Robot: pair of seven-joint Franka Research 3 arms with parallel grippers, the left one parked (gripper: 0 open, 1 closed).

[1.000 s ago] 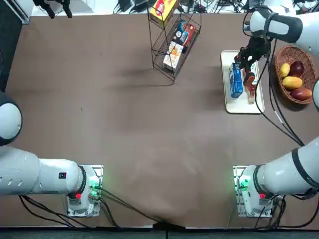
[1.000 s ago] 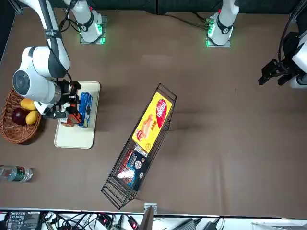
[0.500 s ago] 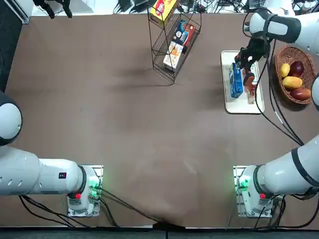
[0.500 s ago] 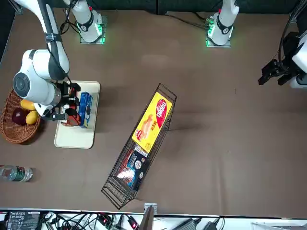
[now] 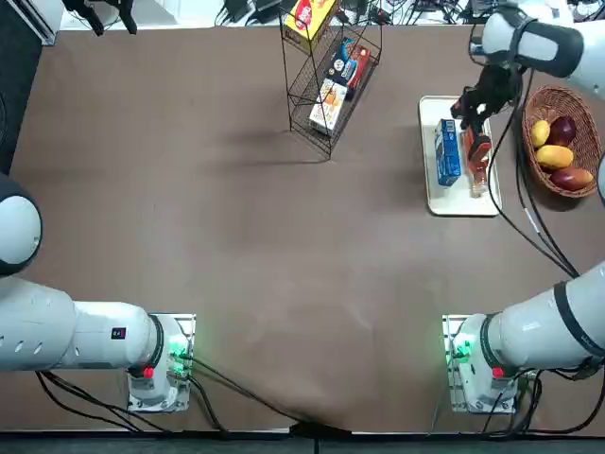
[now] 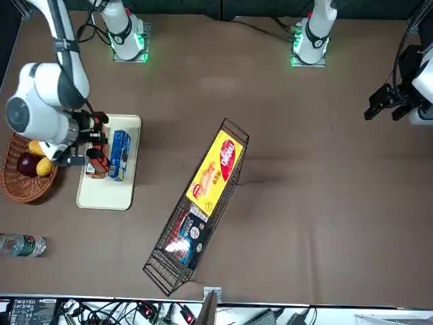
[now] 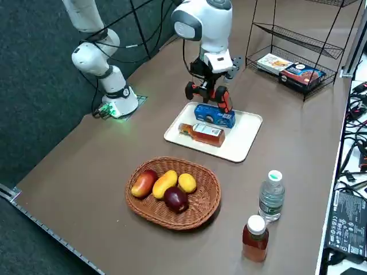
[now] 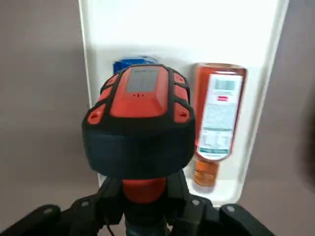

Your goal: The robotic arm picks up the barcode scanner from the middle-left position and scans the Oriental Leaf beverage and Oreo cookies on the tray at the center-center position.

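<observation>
The glossy white multi-jointed robotic arm [image 7: 209,23] reaches over the far end of the flat white rounded-corner plastic tray [image 5: 433,194]. Its dark claw [image 8: 147,206] is clamped on the handle of the black pistol-shaped barcode scanner [image 8: 140,123], whose blocky head has a ribbed red-orange cap and hangs above the tray, over the blue packet's end.

On the tray lie two things side by side, lengthwise: the narrow bright blue Oreo cookies packet [image 5: 447,153] with small white markings, and the slim clear Oriental Leaf beverage bottle [image 7: 202,133] of reddish-brown liquid with a white printed label. The bottle lies on the basket side of the packet.

The worktop [image 5: 236,236] is covered in a matte brown, faintly creased sheet. Dark carpet shows beside it in the right side view, and tangled cables run along the far edge.

Just beside the tray sits an oval brown wicker basket [image 7: 202,215] holding yellow and dark red fruit. Near it stand a clear water bottle [image 7: 271,196] and a small orange-brown bottle [image 7: 254,239]. A tilted black wire rack [image 5: 326,76] with yellow, white and blue-and-red boxes stands well apart from the tray.
</observation>
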